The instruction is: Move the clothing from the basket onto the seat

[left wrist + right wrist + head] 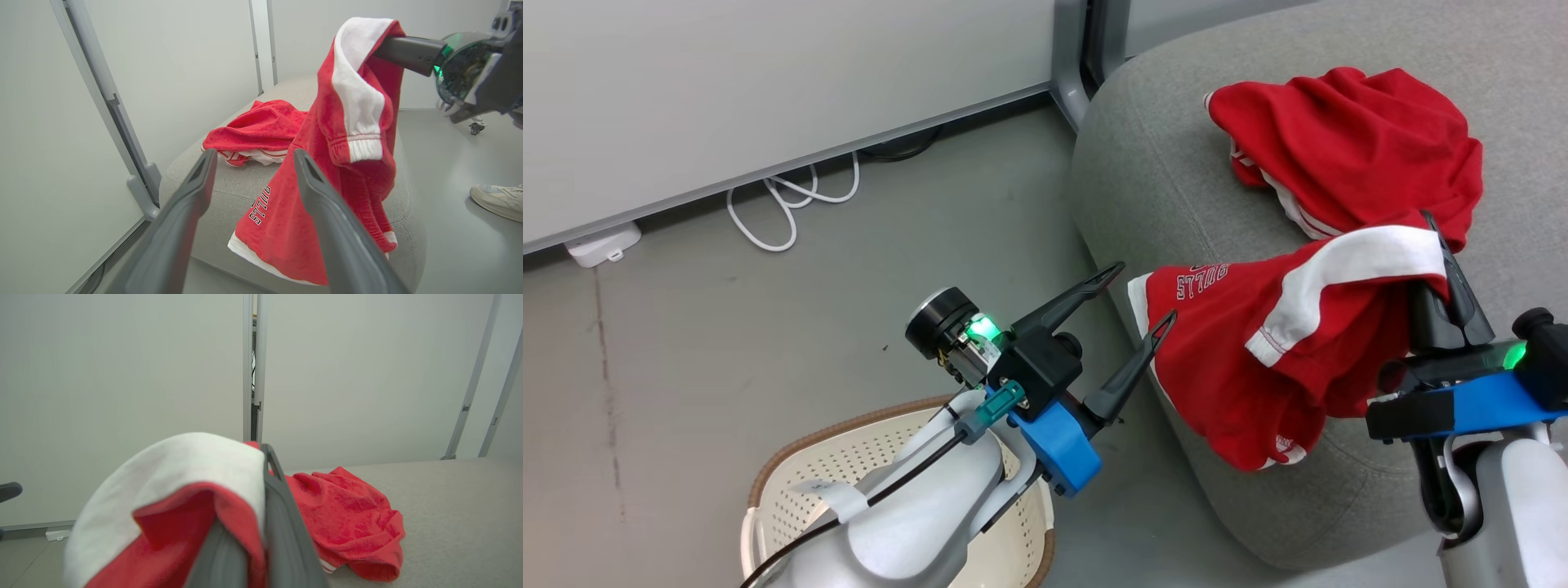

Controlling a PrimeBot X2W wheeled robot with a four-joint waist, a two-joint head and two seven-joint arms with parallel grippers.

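Observation:
My right gripper is shut on a red garment with a white sleeve and dark lettering. It hangs from the fingers over the front edge of the grey seat. A second red piece of clothing lies crumpled further back on the seat. My left gripper stands open just left of the hanging garment, holding nothing. The cream basket sits on the floor at lower left, partly covered by my left forearm. The left wrist view shows the open left gripper facing the held garment. In the right wrist view, the right gripper is draped in that garment.
White partition panels stand behind the seat, with a grey post foot near its corner. A white cable and a power strip lie on the floor by the wall. A person's shoe is on the floor beyond the seat.

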